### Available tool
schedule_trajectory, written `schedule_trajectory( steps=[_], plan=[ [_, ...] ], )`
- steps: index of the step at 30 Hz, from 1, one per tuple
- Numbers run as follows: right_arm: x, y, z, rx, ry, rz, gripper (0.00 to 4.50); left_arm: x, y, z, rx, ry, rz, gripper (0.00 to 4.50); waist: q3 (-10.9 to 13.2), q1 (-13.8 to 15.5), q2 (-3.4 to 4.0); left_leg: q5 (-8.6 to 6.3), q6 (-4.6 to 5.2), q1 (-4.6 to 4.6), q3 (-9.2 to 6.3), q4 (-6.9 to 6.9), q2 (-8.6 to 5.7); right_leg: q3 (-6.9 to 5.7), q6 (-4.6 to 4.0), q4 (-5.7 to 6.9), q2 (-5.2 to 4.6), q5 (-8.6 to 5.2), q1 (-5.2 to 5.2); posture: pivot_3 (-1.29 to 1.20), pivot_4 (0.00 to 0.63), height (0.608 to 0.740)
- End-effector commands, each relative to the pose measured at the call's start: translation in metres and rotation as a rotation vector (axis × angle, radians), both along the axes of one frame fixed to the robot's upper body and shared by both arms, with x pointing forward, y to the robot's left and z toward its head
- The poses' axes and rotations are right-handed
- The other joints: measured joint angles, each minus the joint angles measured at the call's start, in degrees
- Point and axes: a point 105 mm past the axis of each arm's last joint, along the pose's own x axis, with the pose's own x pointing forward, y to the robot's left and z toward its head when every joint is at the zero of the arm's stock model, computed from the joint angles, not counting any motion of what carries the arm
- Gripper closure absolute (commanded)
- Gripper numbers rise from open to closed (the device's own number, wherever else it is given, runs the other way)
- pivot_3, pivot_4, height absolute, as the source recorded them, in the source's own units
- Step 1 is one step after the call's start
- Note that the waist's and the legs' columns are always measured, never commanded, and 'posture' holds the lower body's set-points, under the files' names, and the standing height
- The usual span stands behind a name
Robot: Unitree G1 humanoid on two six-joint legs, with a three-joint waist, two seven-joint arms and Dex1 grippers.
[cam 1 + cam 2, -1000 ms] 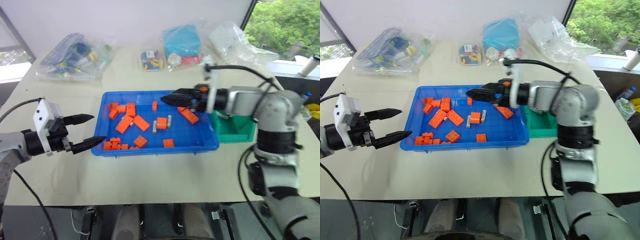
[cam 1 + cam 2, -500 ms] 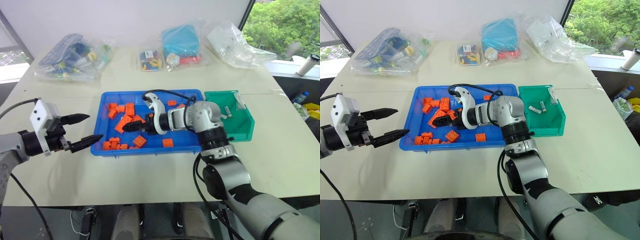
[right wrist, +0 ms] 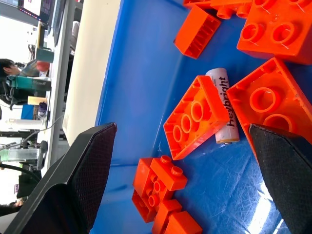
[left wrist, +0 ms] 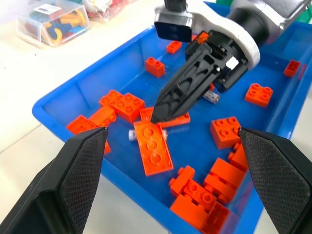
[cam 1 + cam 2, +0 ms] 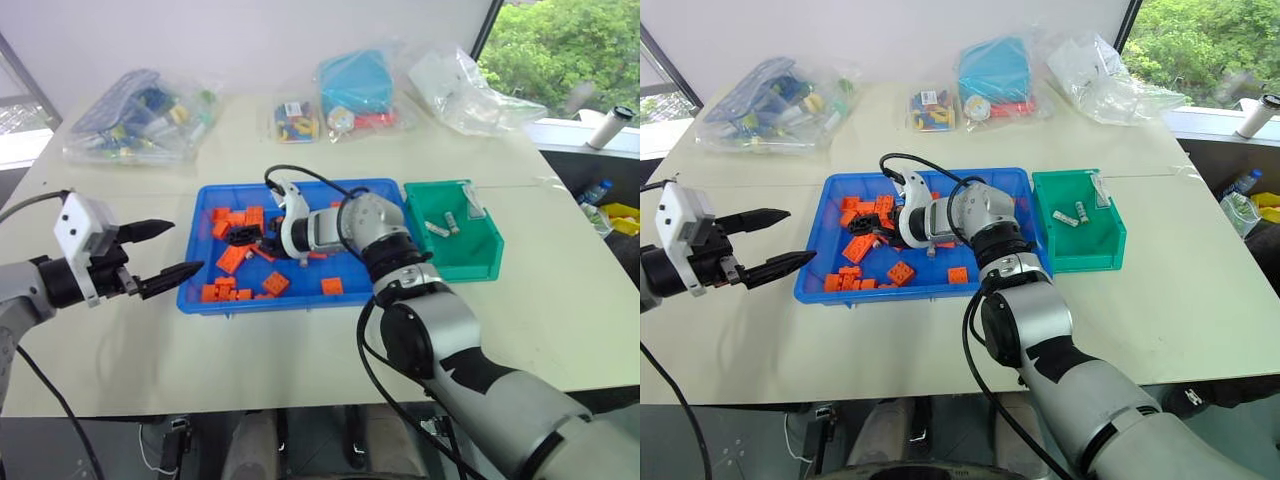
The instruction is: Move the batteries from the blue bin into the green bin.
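Note:
The blue bin (image 5: 390, 285) lies mid-table, strewn with orange bricks (image 5: 278, 283). My right gripper (image 5: 240, 236) reaches low into its left half, open, holding nothing. In the right wrist view a white-labelled battery (image 3: 224, 105) lies on the blue floor (image 3: 131, 73), wedged between two orange bricks, just ahead of the open right gripper (image 3: 183, 126). In the left wrist view another battery (image 4: 210, 96) peeks out behind the right gripper. The green bin (image 5: 480, 262) adjoins the blue bin's right end and holds two batteries (image 5: 436, 228). My left gripper (image 5: 188, 246) hovers open, empty, beside the blue bin's left rim.
Clear plastic bags of toys (image 5: 145, 112) and a teal pack (image 5: 360, 85) line the table's far side, with a small box of parts (image 5: 300, 120) between them. Bare tabletop (image 5: 300, 350) runs along the near edge.
My right arm swung left and down from the blue bin's right part to low over the bricks in its left part, staying open. The left gripper held still.

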Motion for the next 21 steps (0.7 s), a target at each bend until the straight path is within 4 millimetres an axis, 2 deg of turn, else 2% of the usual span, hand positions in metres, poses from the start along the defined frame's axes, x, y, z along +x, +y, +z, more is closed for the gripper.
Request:
schedule_trajectory(
  steps=[1, 5, 8, 10, 15, 18, 21],
  plan=[
    [0.0, 0.002, -0.004, -0.026, -0.001, 0.002, 0.04, -0.003, 0.0, 0.014, 0.01, -0.056, 0.004, 0.0, 0.0, -0.12, 0.0, 0.0, 0.0, 0.01, -0.01, -0.01, 0.01, 0.0, 0.0, 0.0, 0.0, 0.0, 0.0, 0.0, 0.15, 0.736],
    [0.006, -0.002, 0.002, -0.05, -0.07, 0.01, 0.04, -0.002, -0.001, 0.015, 0.0, -0.063, 0.01, 0.0, 0.0, -0.09, 0.0, 0.0, 0.0, 0.02, -0.01, -0.03, 0.02, 0.0, 0.0, 0.0, 0.01, 0.0, 0.0, 0.0, 0.15, 0.736],
    [0.011, -0.004, 0.028, -0.1, -0.315, 0.092, 0.04, -0.001, -0.001, 0.014, -0.005, -0.057, 0.011, 0.0, 0.02, 0.0, 0.03, 0.0, 0.0, 0.01, -0.03, -0.02, 0.02, 0.0, -0.01, -0.01, -0.01, -0.01, 0.0, 0.0, 0.15, 0.736],
    [0.008, -0.003, 0.039, -0.091, -0.364, 0.13, 0.04, 0.0, -0.001, 0.013, -0.007, -0.051, 0.009, 0.0, 0.02, -0.01, 0.04, 0.0, 0.0, -0.05, -0.05, -0.02, 0.01, 0.0, -0.02, -0.03, -0.02, -0.01, -0.05, 0.0, 0.15, 0.736],
    [-0.011, 0.004, 0.052, -0.022, -0.37, 0.209, 0.04, -0.001, -0.002, 0.012, -0.006, -0.036, -0.006, 0.0, 0.02, -0.24, 0.03, 0.0, -0.01, -0.07, 0.0, -0.11, 0.04, 0.0, -0.01, -0.03, 0.0, -0.01, -0.13, 0.0, 0.15, 0.736],
    [-0.02, 0.006, 0.049, -0.005, -0.344, 0.227, 0.04, 0.001, -0.001, 0.013, -0.002, -0.034, -0.01, 0.0, 0.02, -0.16, 0.03, 0.0, -0.01, -0.06, 0.01, -0.14, 0.04, 0.0, -0.01, -0.02, 0.0, -0.01, -0.14, 0.0, 0.15, 0.736],
    [-0.027, 0.006, 0.041, 0.035, -0.237, 0.212, 0.04, 0.002, -0.001, 0.013, -0.001, -0.031, -0.016, 0.0, 0.02, -0.08, 0.03, 0.0, -0.02, -0.07, 0.03, -0.14, 0.03, 0.0, -0.01, -0.04, -0.02, -0.01, -0.14, 0.0, 0.15, 0.736]
  ],
)
